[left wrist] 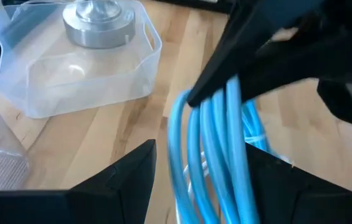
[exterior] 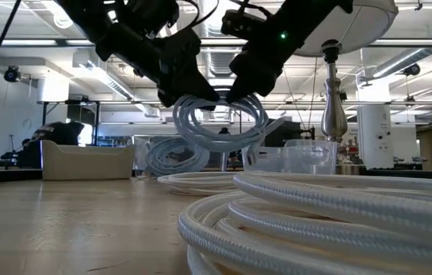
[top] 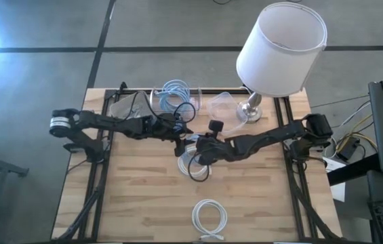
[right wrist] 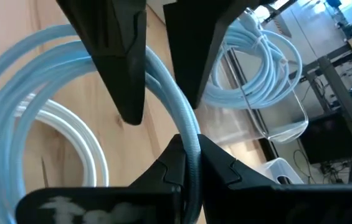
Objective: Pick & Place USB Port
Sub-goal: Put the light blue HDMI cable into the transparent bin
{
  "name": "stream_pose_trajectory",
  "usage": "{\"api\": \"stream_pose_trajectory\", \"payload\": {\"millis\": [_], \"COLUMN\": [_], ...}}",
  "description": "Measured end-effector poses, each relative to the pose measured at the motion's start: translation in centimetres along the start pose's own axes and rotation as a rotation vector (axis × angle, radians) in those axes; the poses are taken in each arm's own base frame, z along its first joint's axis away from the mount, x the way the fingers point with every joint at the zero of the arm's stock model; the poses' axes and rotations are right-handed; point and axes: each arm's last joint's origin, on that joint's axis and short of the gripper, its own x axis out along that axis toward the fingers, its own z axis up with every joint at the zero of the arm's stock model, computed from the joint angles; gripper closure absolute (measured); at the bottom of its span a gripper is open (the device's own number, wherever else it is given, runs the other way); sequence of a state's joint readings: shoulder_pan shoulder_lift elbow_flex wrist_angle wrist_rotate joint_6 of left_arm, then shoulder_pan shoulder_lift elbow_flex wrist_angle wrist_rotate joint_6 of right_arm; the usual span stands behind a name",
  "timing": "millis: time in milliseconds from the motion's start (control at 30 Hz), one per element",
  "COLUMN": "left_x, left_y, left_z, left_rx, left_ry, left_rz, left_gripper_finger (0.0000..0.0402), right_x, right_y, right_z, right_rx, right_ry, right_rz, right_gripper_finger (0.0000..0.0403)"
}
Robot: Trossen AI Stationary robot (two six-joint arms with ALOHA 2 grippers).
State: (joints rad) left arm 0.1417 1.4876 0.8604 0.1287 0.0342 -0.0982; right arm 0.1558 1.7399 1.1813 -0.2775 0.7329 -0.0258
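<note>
A light-blue coiled cable [exterior: 219, 122] hangs in the air at the table's middle, between my two grippers. My right gripper [right wrist: 188, 152] is shut on it; it reaches in from the table's right [top: 198, 146]. My left gripper [left wrist: 200, 155] is open, and its two fingers stand on either side of the coil's strands [left wrist: 216, 143]. I cannot tell whether they touch. It comes from the table's left [top: 179, 134]. A second light-blue coil [top: 174, 95] lies in a clear container at the far side. My right gripper pinches the blue coil's strands [right wrist: 191, 127] between its two fingers, at the upper part of the loop. The fingers slant down from the table's right and lie across the strands. The coil hangs below them, clear of the table, its loops slack [exterior: 223, 134].
A white coiled cable [top: 209, 218] lies near the front edge and fills the low view's foreground [exterior: 315, 221]. Another white coil [right wrist: 82, 146] lies under the grippers. A lamp [top: 279, 47] stands at the far right, its base [top: 251, 112] beside a clear tub [left wrist: 88, 81].
</note>
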Motion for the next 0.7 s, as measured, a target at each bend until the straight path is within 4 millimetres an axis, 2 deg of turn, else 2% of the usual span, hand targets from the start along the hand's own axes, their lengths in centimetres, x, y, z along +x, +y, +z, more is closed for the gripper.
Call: {"api": "stream_pose_trajectory", "payload": {"millis": [200,433,533,700], "left_x": [-0.22,0.44,0.57,0.58], "left_y": [0.13,0.29,0.3,0.32], "left_z": [0.26,-0.46,-0.57,-0.63], "left_rx": [0.04,0.038,0.038,0.041], "left_ry": [-0.019,0.028,0.034,0.04], "left_rz": [0.027,0.03,0.03,0.032], "left_gripper_finger": [0.0182,0.0188,0.0218,0.0306], "right_x": [-0.29,-0.55,-0.55,-0.6], "right_y": [0.11,0.37,0.37,0.34], "right_z": [-0.2,-0.11,-0.12,-0.1], "right_rx": [0.006,-0.012,-0.01,-0.014], "right_ry": [-0.002,-0.007,-0.006,-0.01], "right_rz": [0.005,0.019,0.019,0.018], "right_gripper_finger": [0.0387,0.0387,0.0384,0.0373]}}
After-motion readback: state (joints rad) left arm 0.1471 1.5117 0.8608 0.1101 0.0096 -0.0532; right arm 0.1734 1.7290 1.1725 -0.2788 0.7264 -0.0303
